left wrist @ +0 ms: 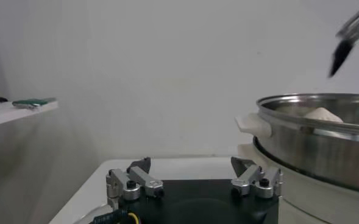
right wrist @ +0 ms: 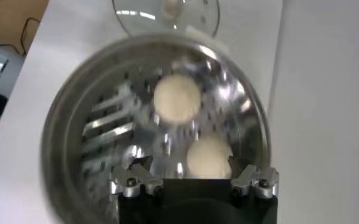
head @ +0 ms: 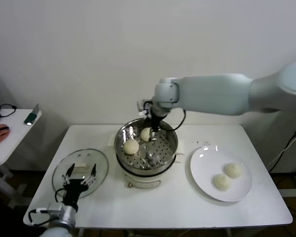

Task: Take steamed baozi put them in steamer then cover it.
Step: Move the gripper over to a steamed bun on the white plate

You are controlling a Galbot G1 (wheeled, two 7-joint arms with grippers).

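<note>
1. I see the round shiny stainless-steel steamer (head: 147, 148) with its perforated tray and cream-white base in the middle of the white worktop (head: 177, 207).
2. Two smooth, round, cream-white steamed baozi lie inside it: one (head: 131, 146) at about 9 o'clock of the tray, the other (head: 146, 134) at about 12 o'clock.
3. My right pincer (head: 153, 129) hangs just above the bun at 12 o'clock, its fingers spread and pinching nothing; the bun rests on the tray between and below them.
4. Two more baozi (head: 233, 170) (head: 222, 182) wait on the flat white plate (head: 203, 165), at 3 o'clock from the steamer.
5. My left pincer (head: 80, 173) is also spread and empty, over the round glass lid (head: 99, 160) with white handle, at 9 o'clock from the steamer.
6. My judgement: the loading is half done, a bun just placed. Next the right arm must rise clear of the rim, go to the plate and close softly on a bun.
</note>
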